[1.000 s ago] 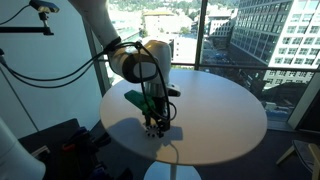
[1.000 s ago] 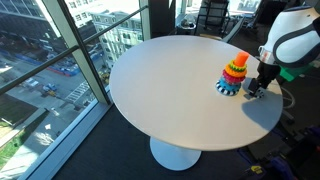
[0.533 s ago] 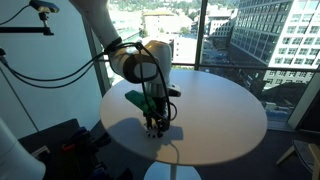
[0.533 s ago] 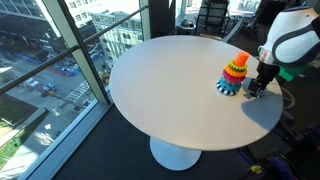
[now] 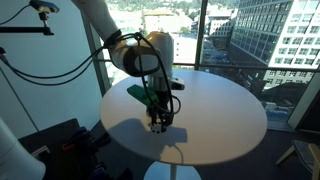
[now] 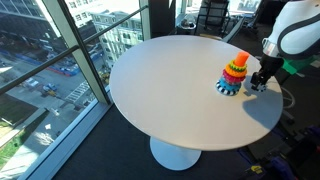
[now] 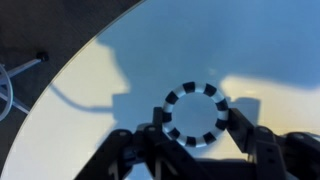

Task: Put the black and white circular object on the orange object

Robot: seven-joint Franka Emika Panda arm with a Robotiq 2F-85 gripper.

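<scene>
1. Black and white circular object (image 7: 192, 91) sits low and centre in the wrist view, with one of my fingers (image 7: 148, 135) at its left rim and the other at its right rim.
2. My gripper (image 7: 197, 128) is clamped on it across the outside edge. That grip leaves the hole in the middle open, and the hole is what has to go over the peg.
3. It is held flat, its face parallel to the white table (image 7: 120, 70), so I judge it could drop straight down without tipping.
4. Whether it is clear of the tabletop I cannot tell; the wrist view looks straight down on it.
5. In an exterior view my gripper (image 6: 258, 84) hangs at the right edge of the frame, fingers pointing down, low over the table (image 6: 170, 90).
6. The orange object (image 6: 238, 62) tops the stacking tower (image 6: 231, 82) just left of my gripper in that frame, near but not touching.
7. The orange tip stands higher than my fingertips, so my read is I need height first, then a short move across, then a centred lowering.
8. The risk is the rim catching the peg and nudging the tower.
</scene>
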